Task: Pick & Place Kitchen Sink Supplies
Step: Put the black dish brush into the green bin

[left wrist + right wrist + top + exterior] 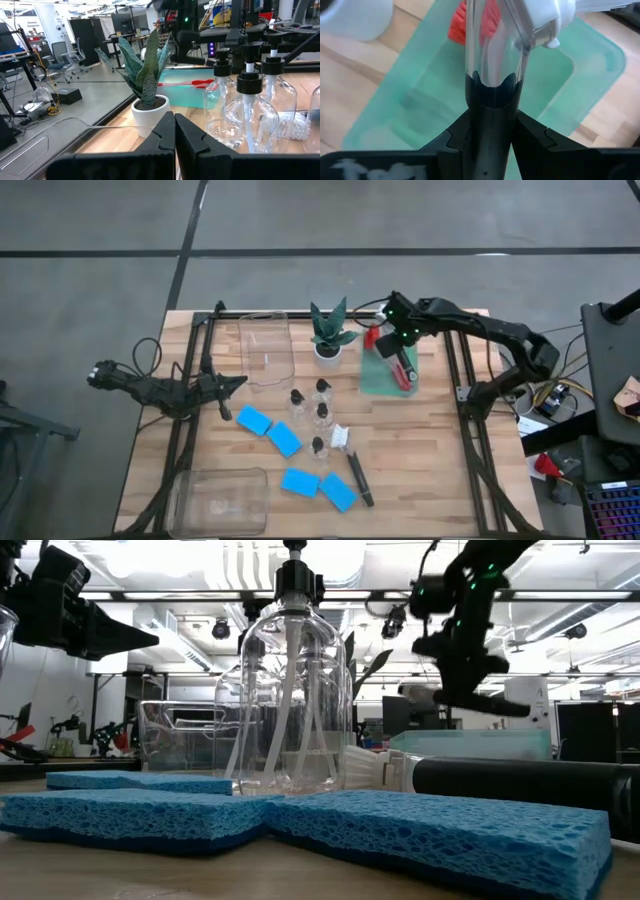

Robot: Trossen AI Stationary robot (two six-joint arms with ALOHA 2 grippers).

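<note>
Over the green tray [372,380], the right gripper [388,338] is clamping a black dish brush [490,75], red brushes [404,367] already lying inside. Sponges [254,420], bottles [322,413] and another brush [359,478] are waiting; the left gripper [236,382] is sitting closed, empty.

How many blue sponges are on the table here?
4. Two lie side by side left of the bottles, blue sponge and; two more nearer the front edge, and. None seems hidden.

Overhead looks down; low level, close; both share bottles [320,415].
</note>
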